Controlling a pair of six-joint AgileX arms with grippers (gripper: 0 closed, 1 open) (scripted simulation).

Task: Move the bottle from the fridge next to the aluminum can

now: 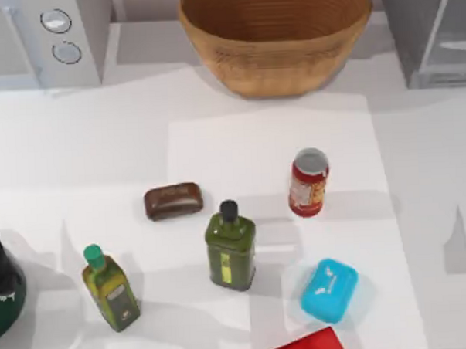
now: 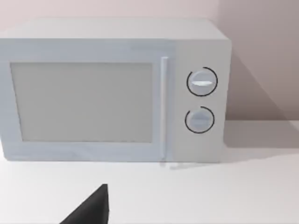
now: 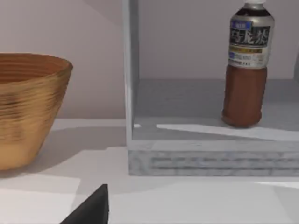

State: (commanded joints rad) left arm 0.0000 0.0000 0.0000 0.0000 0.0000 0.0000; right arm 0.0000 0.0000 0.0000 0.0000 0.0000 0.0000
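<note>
The reddish-brown bottle (image 3: 244, 88) with a white cap and grey-blue label stands upright inside the open grey fridge (image 3: 205, 161), which is at the table's back right (image 1: 432, 34). The red aluminum can (image 1: 308, 183) stands upright right of the table's middle, well in front of the fridge. A dark part of my right gripper (image 3: 91, 208) shows in the right wrist view, short of the fridge and apart from the bottle. A like dark part of my left gripper (image 2: 91, 208) faces the white appliance with two knobs.
A woven basket (image 1: 278, 60) stands at the back centre and the white appliance (image 1: 64, 35) at the back left. A brown block (image 1: 173, 200), a square dark-green bottle (image 1: 231, 248), an olive bottle (image 1: 110, 288), a blue object (image 1: 329, 290) and a red object (image 1: 306, 346) lie nearer the front.
</note>
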